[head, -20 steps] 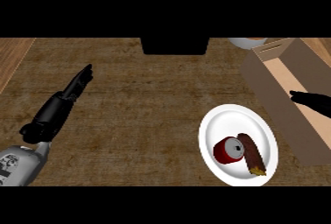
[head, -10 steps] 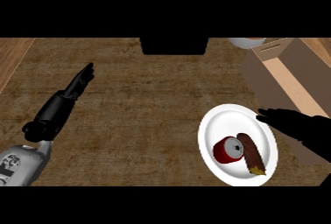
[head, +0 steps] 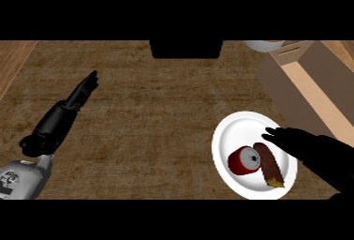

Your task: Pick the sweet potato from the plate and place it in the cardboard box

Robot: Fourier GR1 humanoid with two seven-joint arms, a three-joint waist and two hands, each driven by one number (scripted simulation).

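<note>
At the left, the black left hand (head: 81,93) is seen resting with straight fingers over the brown wooden counter (head: 159,117), where wide bare room is left in the middle. On the round white plate (head: 232,136), the long brown sweet potato (head: 268,164) is laid beside a red can (head: 243,161), and the black right hand (head: 304,143) is held over the plate's right edge, fingers spread apart, the fingertips (head: 268,134) just beside the potato. The open tan cardboard box (head: 311,89) is placed at the counter's right edge, and no writing can be read.
</note>
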